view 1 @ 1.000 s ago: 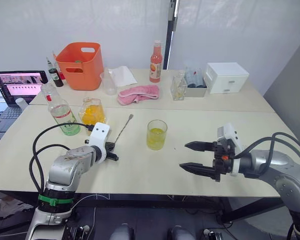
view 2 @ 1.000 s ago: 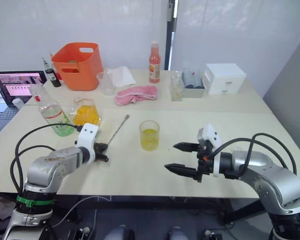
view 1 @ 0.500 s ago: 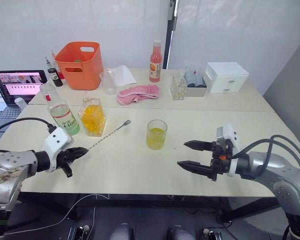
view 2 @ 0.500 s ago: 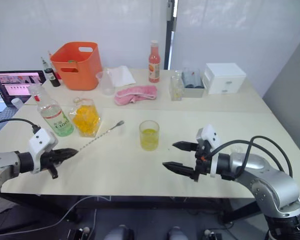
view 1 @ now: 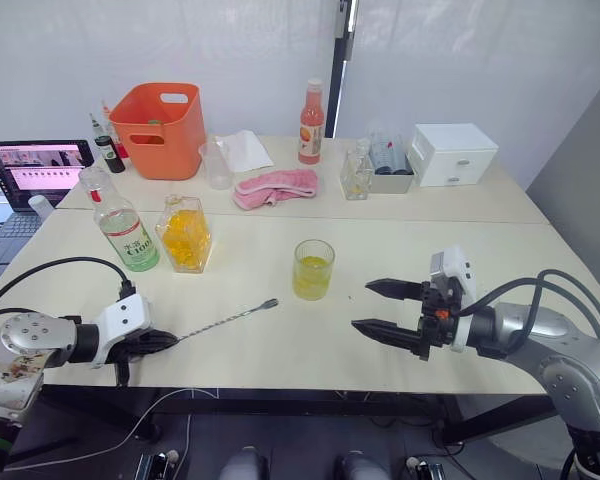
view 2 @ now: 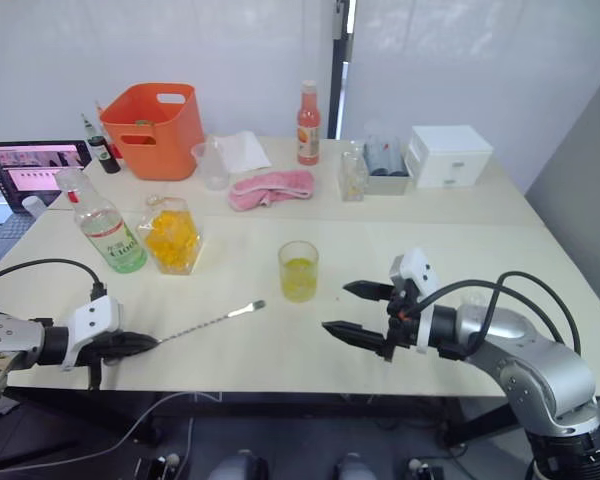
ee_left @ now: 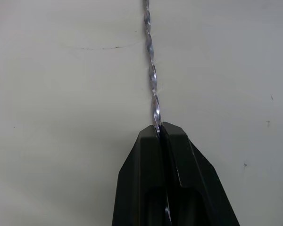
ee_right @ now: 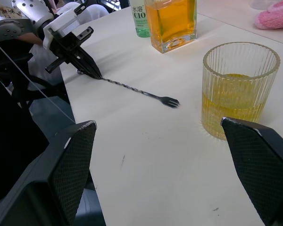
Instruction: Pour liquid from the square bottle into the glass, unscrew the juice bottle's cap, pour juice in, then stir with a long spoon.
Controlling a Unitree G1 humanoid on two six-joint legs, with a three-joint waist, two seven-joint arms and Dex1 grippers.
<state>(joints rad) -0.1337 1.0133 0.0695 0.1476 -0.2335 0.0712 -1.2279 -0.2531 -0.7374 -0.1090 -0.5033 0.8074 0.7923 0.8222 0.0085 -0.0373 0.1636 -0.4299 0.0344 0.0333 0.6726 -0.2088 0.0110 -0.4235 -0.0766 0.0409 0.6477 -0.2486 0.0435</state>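
Left wrist view shows my left gripper pinched tight on the long spoon — I have pulled it back toward the table edge, away from the glass. My right gripper waits wide open — stirring comes next.

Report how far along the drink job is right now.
Looks poured: the glass holds yellow liquid, and the square bottle and juice bottle stand back on the table. In hand: the left gripper is shut on the long spoon, held low near the front edge. Left: stirring; the spoon is not in the glass. The right gripper is open, empty.
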